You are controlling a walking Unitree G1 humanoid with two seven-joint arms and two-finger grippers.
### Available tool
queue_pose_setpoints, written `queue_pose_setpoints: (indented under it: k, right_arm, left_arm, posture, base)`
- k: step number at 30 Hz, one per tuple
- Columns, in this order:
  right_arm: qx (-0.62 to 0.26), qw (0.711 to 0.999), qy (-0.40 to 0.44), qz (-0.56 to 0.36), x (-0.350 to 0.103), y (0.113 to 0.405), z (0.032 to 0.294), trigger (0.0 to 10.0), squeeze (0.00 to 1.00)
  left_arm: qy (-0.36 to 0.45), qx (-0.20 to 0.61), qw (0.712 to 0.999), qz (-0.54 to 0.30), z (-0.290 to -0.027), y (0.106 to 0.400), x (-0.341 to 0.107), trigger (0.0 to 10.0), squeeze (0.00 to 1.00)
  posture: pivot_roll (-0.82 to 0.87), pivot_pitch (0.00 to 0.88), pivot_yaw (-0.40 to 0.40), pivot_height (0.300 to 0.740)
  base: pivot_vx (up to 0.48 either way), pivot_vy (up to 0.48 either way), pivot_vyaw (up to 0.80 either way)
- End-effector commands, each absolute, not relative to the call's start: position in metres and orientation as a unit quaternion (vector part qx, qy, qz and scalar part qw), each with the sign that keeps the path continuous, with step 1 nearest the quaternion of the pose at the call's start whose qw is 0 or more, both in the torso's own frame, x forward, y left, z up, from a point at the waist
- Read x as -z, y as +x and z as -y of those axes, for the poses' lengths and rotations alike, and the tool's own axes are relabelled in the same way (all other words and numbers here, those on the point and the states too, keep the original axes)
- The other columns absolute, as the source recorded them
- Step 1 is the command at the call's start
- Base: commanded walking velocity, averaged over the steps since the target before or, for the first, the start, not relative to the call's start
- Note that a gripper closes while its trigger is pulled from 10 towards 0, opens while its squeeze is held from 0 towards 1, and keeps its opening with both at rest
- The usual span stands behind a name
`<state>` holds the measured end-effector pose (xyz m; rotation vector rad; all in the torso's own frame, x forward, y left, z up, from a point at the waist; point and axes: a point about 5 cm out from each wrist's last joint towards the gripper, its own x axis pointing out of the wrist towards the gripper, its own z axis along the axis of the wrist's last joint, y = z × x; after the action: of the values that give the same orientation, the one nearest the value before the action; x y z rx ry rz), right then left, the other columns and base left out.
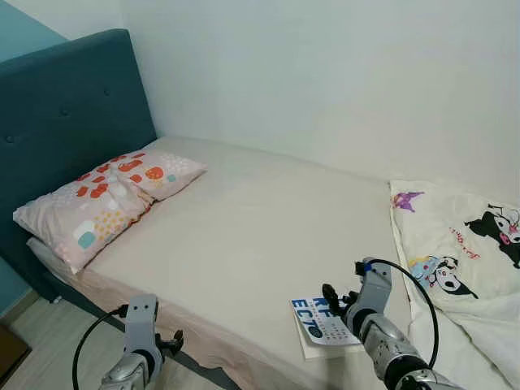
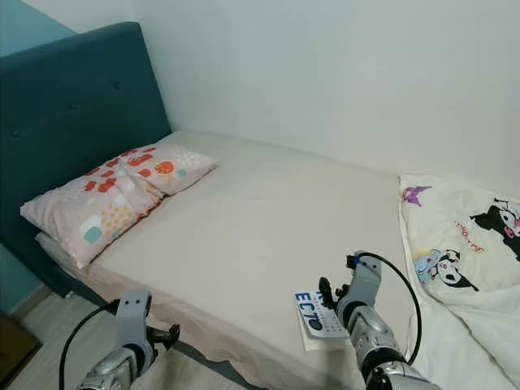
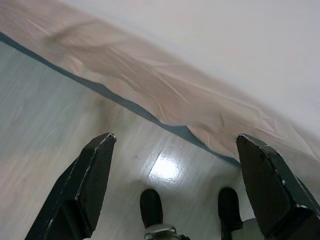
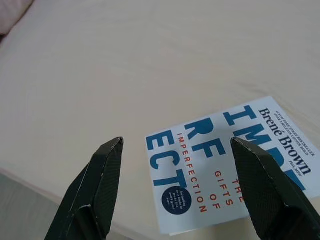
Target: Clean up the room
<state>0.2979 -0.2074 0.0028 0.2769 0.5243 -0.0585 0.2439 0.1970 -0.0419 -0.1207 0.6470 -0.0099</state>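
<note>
Our right gripper (image 4: 175, 190), jaws released, hangs above the book (image 4: 225, 165) on the bed (image 1: 244, 227). It looks thin, stiff; we have yet to grab its edge.

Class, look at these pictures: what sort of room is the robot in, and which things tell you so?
Most likely a bedroom. A bed with a teal headboard stands against the wall, two patterned pillows lie at its head, and a cartoon-print duvet is bunched at the other end. A book lies near the bed's edge.
</note>
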Motion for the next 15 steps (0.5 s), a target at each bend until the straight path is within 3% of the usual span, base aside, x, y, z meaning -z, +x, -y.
queue_pose_setpoints:
  k: [1,15]
  right_arm:
    - [0.034,0.954,0.136,-0.266,-0.003,0.299,0.208,10.0,0.00]
    - [0.048,0.953,0.156,-0.255,-0.009,0.304,0.211,10.0,0.00]
  left_arm:
    - [-0.059,0.007,0.939,-0.339,-0.196,0.233,0.050,10.0,0.00]
    - [-0.080,-0.006,0.945,-0.318,-0.199,0.242,0.043,10.0,0.00]
  posture:
    - [-0.14,0.000,-0.013,0.720]
    - [-0.13,0.004,0.005,0.685]
  base:
    - [0.000,0.000,0.00]
    - [0.000,0.000,0.00]
